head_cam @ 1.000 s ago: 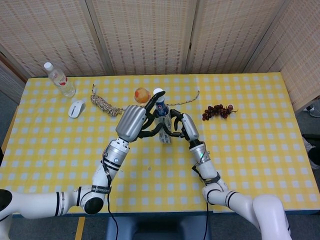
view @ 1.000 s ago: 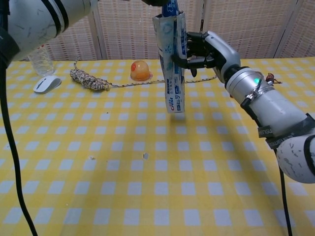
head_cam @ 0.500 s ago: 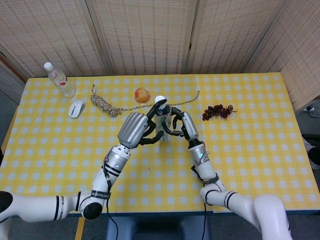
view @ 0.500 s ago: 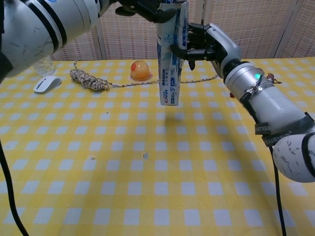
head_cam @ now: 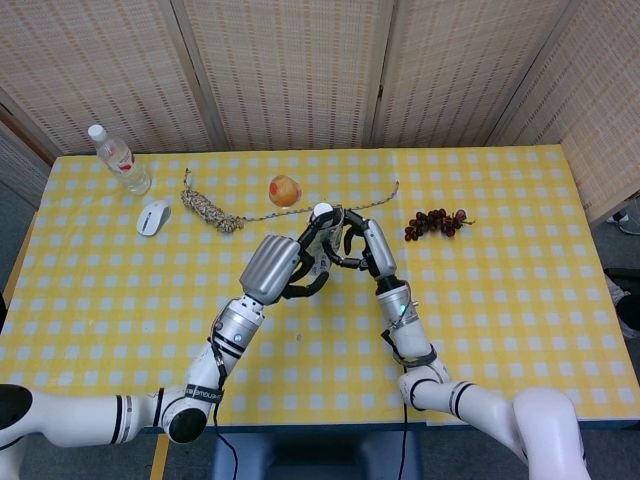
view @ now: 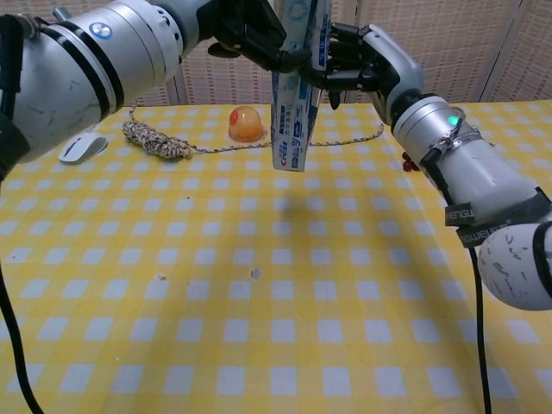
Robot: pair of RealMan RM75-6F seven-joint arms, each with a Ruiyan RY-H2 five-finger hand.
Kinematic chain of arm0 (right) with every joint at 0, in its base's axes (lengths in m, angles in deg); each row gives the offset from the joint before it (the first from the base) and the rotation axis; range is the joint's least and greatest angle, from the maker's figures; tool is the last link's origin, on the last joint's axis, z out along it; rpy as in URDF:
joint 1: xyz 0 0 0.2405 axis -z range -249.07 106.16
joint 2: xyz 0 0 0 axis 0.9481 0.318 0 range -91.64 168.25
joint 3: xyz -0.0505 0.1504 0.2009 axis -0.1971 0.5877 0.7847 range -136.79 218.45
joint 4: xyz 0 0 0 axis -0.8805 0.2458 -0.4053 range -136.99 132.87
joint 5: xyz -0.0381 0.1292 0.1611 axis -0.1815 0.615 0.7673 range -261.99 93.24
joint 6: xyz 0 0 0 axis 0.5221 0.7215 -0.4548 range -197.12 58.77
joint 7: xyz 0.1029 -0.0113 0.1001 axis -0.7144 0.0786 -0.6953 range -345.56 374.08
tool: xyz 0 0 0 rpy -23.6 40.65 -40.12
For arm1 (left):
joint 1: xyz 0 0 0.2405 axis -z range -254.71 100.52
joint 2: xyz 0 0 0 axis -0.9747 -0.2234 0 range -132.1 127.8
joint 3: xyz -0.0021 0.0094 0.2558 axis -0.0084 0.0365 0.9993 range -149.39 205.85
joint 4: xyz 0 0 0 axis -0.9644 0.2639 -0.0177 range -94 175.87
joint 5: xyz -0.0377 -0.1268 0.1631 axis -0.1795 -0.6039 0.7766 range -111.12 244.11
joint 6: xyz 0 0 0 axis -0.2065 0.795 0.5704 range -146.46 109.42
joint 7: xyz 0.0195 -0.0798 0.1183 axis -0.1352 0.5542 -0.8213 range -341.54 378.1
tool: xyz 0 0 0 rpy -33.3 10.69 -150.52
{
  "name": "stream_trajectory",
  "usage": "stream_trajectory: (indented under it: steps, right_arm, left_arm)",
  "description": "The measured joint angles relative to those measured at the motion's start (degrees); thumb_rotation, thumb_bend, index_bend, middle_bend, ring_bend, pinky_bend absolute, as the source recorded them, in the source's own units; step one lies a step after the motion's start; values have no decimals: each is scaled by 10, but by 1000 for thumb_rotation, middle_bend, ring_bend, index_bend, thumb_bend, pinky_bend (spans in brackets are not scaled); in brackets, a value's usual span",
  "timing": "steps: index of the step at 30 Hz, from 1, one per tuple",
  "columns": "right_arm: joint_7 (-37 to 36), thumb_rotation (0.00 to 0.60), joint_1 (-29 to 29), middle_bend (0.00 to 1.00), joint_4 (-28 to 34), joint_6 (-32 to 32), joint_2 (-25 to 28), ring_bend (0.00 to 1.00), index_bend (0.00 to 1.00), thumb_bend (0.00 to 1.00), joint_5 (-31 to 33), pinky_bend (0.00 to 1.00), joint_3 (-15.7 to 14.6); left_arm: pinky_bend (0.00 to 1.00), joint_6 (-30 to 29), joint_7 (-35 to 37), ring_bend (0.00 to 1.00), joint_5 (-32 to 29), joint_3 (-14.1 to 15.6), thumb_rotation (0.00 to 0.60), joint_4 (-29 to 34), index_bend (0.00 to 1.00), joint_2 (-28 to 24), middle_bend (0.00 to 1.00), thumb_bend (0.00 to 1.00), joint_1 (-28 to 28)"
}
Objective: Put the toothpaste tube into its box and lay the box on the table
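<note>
Far left on the yellow checked table [head_cam: 520,300]: water bottle [head_cam: 118,159] standing near the back edge, white mouse [head_cam: 153,216] just in front of it. Then a coiled rope [head_cam: 208,210] with its thin tail running right, past an orange ball [head_cam: 284,189].

Middle of the scene — left hand [view: 250,30] raised well above the table, fingers wrapped around the upper part of the toothpaste box [view: 293,95]. Box hanging upright, bottom end clear of the tablecloth. White cap of the toothpaste tube [head_cam: 322,211] poking out the top in the head view, rest of the tube hidden inside.

Right hand [view: 362,65] pressed against the box's other side, fingers curled on it — so grasped from both sides.

Further right: bunch of dark grapes [head_cam: 435,222].
</note>
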Motion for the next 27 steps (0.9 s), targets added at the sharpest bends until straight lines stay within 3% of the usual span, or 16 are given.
stream_trajectory:
  steps: [12,27]
  right_arm:
    - [0,600,-2,574,5,3,1,681,643,406,-1,710,2]
    - [28,600,-1,578,-18,-10,1,685,648,406,-5,709,-16]
  left_arm:
    - [1000,21,-12,1000,-25,13,600,0,158,1,1000,410,-8]
    - [1000,-40,43,1000,43,-41,600,34,104,-12,1000,408,-21]
